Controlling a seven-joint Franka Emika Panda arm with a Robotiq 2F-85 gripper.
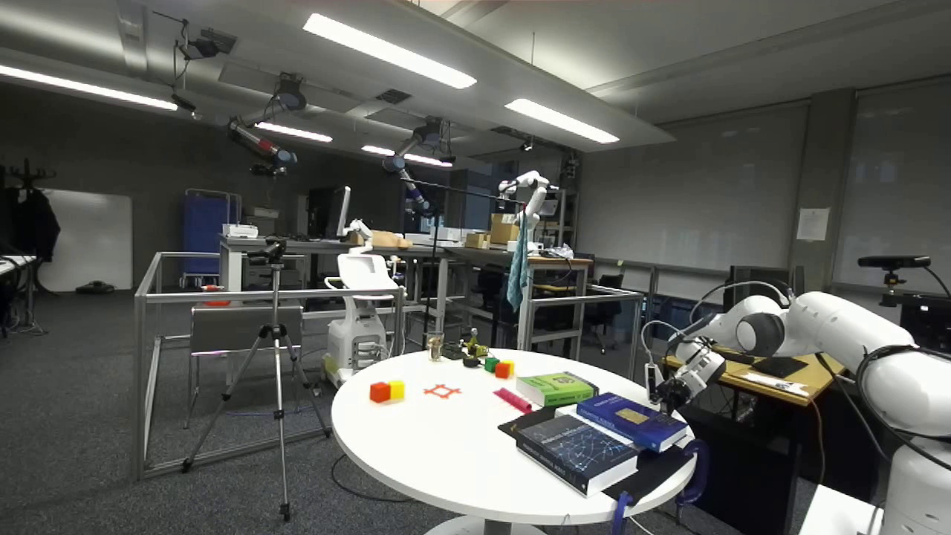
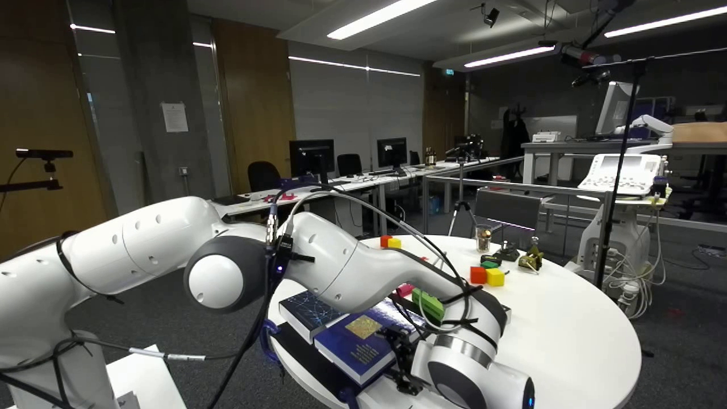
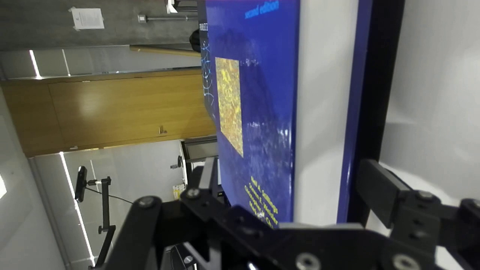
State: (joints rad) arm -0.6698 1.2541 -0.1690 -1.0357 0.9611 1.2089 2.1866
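Wrist view crops the blue book (image 3: pixel 267 101) — gripper (image 3: pixel 290 178) apparently hiding one end.

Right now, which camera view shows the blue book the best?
The wrist view: the blue book is largest there, with "second edition" readable and page edges visible, though the end effector covers its lower end. Both exterior views show it smaller, beside the dark book; in an exterior view, the arm hides part of it.

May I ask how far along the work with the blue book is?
Done: the open jaws stand around one edge of the blue book. In hand: apparently lining up a grip. Left: probably closing, since the book rests, seemingly unheld, on the black mat.
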